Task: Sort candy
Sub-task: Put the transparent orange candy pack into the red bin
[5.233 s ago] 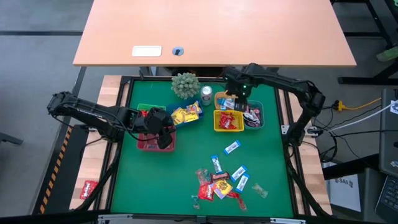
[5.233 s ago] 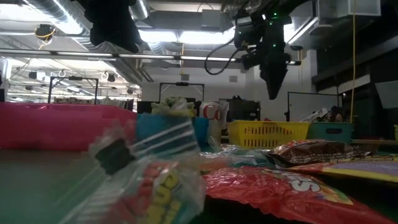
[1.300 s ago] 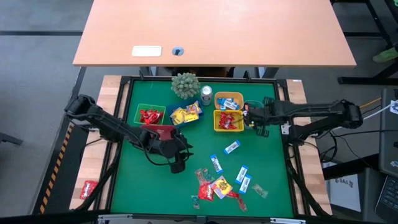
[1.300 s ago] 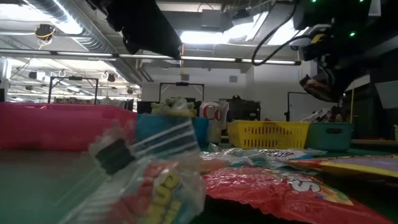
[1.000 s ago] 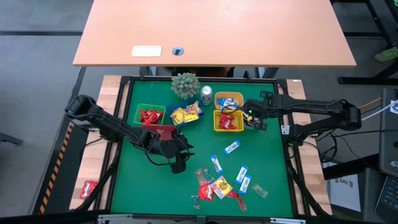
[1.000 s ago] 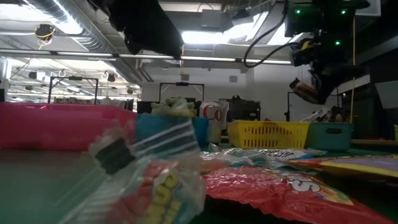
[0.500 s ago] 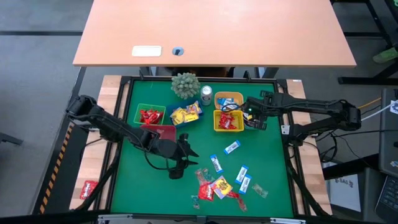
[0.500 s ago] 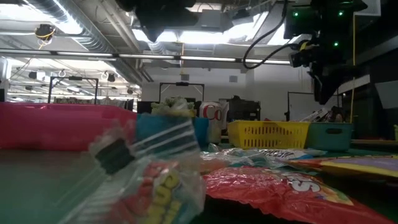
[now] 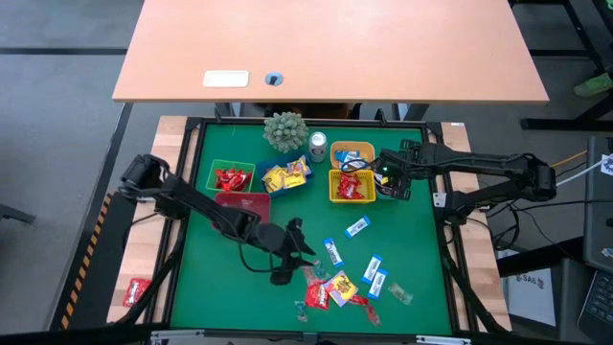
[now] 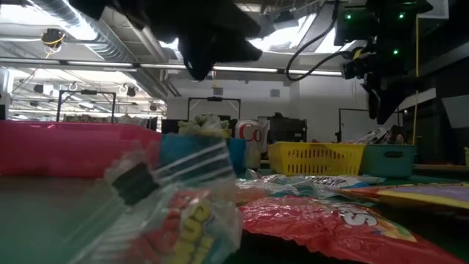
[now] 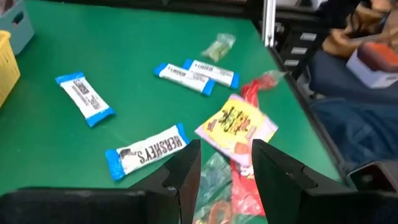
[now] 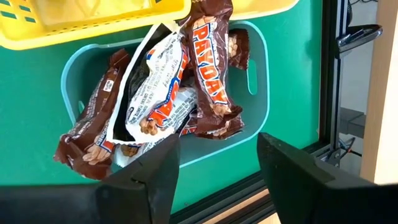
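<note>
- The candy [image 9: 342, 275] lies loose on the green desk [image 9: 211, 287] near its front edge; more already sits in the bins at the far side.
- The left tool [image 9: 299, 251] hovers with fingers spread just above the pile's left edge, holding nothing.
- The right tool [image 9: 395, 182] hangs over the teal bin [image 12: 258, 93] of brown bars, fingers spread and empty.
- The wrappers look light, thin, crinkly and slippery; pinching a flat bar across its narrow middle seems safest.
</note>
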Robot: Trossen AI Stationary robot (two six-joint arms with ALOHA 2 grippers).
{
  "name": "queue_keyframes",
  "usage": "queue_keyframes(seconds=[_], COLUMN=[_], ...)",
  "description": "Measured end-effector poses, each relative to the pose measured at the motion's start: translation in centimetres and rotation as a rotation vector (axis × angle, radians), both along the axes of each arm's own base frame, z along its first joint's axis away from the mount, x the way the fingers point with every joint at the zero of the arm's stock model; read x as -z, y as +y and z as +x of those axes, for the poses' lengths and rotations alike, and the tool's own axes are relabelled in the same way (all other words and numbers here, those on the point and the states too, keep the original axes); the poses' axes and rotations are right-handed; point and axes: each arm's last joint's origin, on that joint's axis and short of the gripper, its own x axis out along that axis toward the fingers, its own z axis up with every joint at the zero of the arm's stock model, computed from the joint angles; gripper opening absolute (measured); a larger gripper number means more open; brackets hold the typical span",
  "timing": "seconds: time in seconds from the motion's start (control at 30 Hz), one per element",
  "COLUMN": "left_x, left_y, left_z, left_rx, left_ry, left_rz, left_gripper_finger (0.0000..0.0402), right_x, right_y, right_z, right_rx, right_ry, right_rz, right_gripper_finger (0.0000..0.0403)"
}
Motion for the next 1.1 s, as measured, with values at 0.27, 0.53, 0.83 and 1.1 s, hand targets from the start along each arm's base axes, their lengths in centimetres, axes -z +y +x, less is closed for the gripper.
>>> queue_keyframes(seconds=[0.27,0.53,0.83,1.1], left_x=[1.8,3.7,5.8,8.2], left_y=[-0.4,-0.8,-0.7,-0.9], left_z=[0.6,1.3,1.2,1.0], left_rx=[0.016,0.063,0.178,0.267], left_ry=[0.011,0.058,0.113,0.168], left_rz=[0.012,-0.018,0.215,0.342], left_gripper_finger=[0.0132,0.0174,0.0183,0.0183], right_x=[0.0,0.0,0.0,0.1], right_y=[0.0,0.0,0.2,0.3], right_z=[0.0,0.1,0.1,0.2], right_rx=[0.0,-0.001,-0.009,-0.017], right_ry=[-0.001,-0.006,-0.023,-0.036], right_rz=[0.0,-0.001,0.061,0.106], right_gripper_finger=[0.0214,0.0214,0.0214,0.0214])
